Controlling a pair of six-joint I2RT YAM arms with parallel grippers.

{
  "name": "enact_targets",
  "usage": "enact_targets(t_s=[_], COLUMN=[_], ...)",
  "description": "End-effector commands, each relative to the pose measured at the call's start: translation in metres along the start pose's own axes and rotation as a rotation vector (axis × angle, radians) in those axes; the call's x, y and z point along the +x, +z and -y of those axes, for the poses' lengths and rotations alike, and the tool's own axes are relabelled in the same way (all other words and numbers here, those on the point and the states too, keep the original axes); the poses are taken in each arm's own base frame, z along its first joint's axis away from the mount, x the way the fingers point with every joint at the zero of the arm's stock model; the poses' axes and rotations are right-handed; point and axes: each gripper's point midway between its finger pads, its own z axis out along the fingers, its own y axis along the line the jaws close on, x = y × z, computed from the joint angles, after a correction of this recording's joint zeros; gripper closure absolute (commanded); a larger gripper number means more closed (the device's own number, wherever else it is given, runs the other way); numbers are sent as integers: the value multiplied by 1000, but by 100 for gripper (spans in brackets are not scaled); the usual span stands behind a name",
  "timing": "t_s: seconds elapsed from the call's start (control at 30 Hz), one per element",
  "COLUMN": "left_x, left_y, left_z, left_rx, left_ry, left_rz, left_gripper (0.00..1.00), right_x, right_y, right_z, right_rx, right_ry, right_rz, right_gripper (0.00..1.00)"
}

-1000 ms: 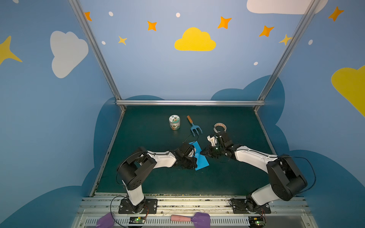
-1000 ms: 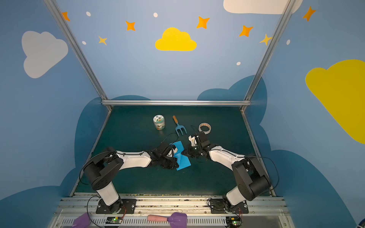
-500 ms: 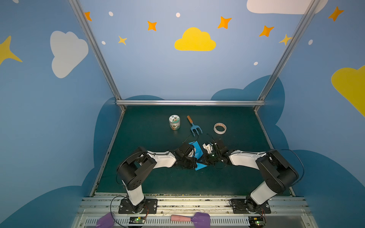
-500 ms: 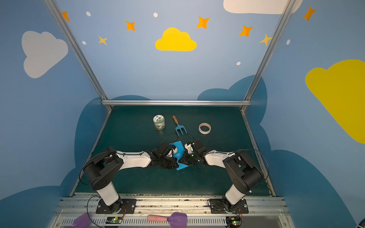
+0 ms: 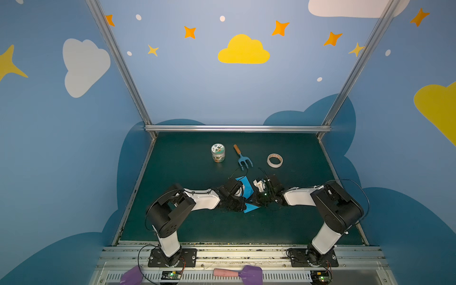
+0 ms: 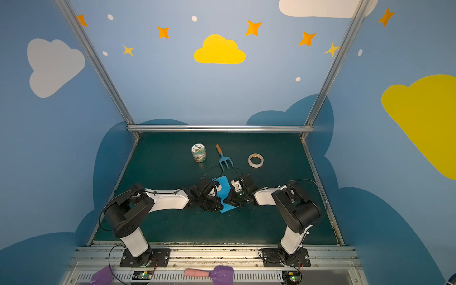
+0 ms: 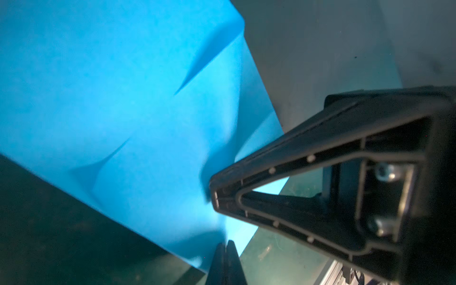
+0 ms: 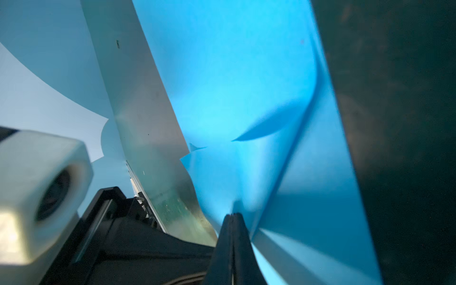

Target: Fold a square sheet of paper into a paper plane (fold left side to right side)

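Left wrist view: left gripper (image 7: pixel 224 244) and right gripper (image 7: pixel 215 197), fingers closed together, tips touching the square sheet of paper (image 7: pixel 111 98) buckled between them; creases show, no dart yet, so most folds likely remain

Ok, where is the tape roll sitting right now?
In both top views the tape roll lies flat on the green mat, right of centre toward the back, just right of the blue fork.
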Motion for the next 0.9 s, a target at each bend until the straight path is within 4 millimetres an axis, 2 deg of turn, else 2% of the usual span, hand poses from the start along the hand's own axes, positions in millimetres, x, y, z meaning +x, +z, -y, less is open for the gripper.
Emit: enact_targets(t_s=[0.0, 0.23, 0.43, 0.5, 0.53, 0.87], left_x=[26, 25, 24, 25, 24, 24], left_y=[8, 6, 5, 4, 4, 1], left_z=[-25, -23, -22, -21, -21, -19], left_rx=[-76, -70, -66, -66, -65, -62], left_ry=[-18, -17, -17, -18, -16, -12], left_rz=[-83, -77, -75, -76, -75, -73], left_gripper=[96, 96, 96, 96, 96, 96], right_x=[3, -5, -19, -17, -27, -47], right_y=[3, 0, -5, -6, -7, -12], right_z=[31, 54, 66, 73, 68, 91], right_rx=[75, 112, 148, 170, 167, 214], right_ry=[46, 99, 132, 142, 131, 193], right_rz=[5, 26, 39, 30, 47, 58], right_gripper=[100, 100, 100, 100, 100, 100])
